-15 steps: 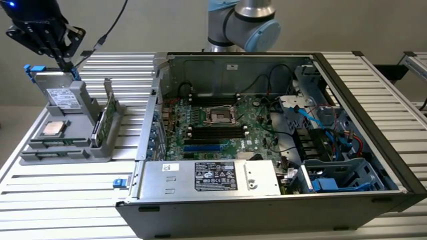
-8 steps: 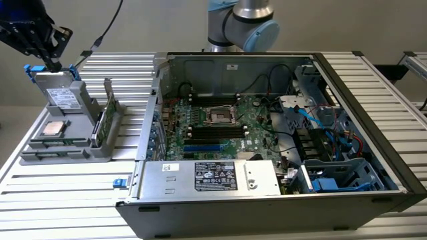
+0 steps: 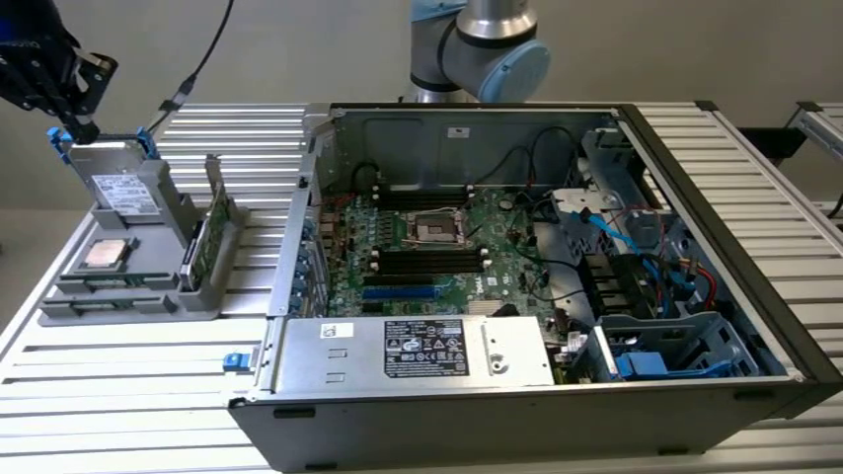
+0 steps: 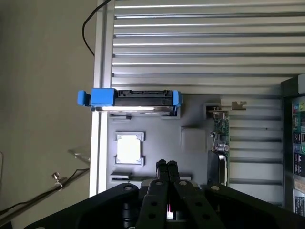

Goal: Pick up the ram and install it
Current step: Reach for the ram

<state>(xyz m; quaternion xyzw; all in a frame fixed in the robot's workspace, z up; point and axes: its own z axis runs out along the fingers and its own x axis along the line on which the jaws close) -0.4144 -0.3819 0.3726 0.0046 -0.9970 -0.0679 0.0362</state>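
Upright in grey holder (image 3: 79,301), ram (image 3: 195,255)

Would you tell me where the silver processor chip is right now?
The processor chip lies flat on the gray tray at the exterior view's left, outside the computer case, beside the upright blue-tabbed drive.

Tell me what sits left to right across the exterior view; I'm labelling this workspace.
processor chip → ram → power supply → drive cage
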